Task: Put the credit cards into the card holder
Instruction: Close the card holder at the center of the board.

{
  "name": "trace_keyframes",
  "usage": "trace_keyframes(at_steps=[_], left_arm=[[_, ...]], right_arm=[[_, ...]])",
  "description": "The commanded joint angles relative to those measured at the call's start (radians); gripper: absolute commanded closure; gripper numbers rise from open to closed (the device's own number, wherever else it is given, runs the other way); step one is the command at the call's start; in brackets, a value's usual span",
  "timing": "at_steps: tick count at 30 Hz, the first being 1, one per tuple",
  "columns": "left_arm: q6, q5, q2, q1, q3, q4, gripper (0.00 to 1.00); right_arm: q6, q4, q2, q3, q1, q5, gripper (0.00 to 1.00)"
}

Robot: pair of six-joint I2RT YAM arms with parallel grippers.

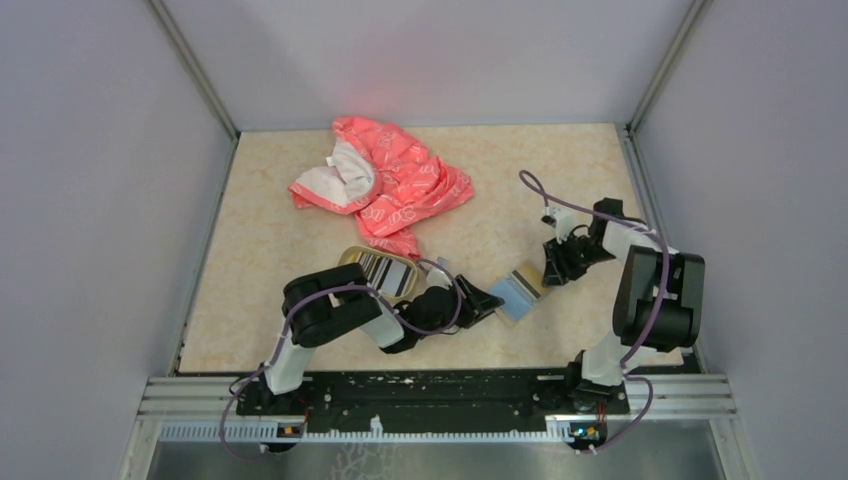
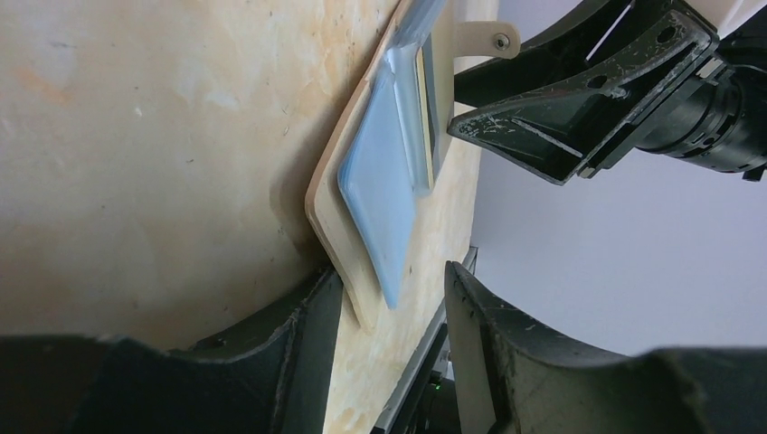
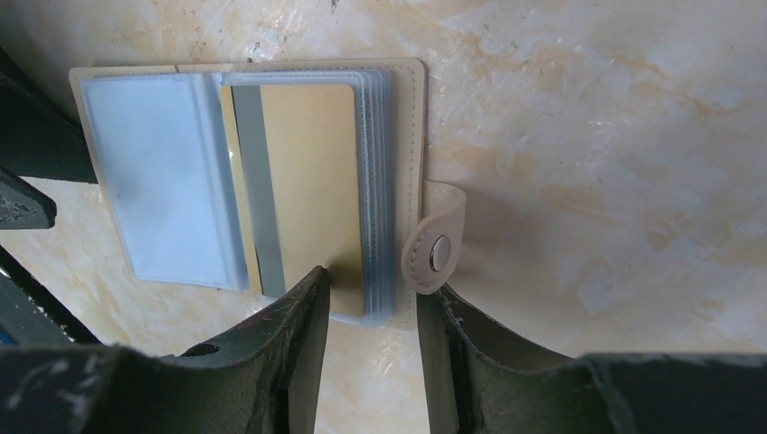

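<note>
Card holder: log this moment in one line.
card holder open | golden card in sleeve | left gripper open astride corner | right gripper beside snap tab, grip unclear

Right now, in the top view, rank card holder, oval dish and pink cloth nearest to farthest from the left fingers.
1. card holder, directly in front of the left fingers.
2. oval dish, off to their left.
3. pink cloth, farthest back.

No legible text, label or number appears; the white pattern on the pink cloth (image 1: pixel 405 185) and stripes on the credit cards (image 1: pixel 385 268) are unreadable.
</note>
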Motion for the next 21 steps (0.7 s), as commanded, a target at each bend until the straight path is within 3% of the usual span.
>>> trace_keyframes(at_steps=[1,10,21], left_arm=[[0.069,-0.034,0.033,0.006,-0.032,-0.028,0.47],[0.307,0.036,-0.029,0.013,0.000,0.064,0.48],[0.430,0.090,-0.094,0.012,0.061,-0.127,0.46]], right_arm=[[-0.026,-0.054,0.022,0.006,0.026,-0.003,0.62],[-0.072,-0.124,0.023,0.022,0.041,-0.101,0.62],[-0.075,-0.140,0.034,0.025,0.102,-0.131,0.63]])
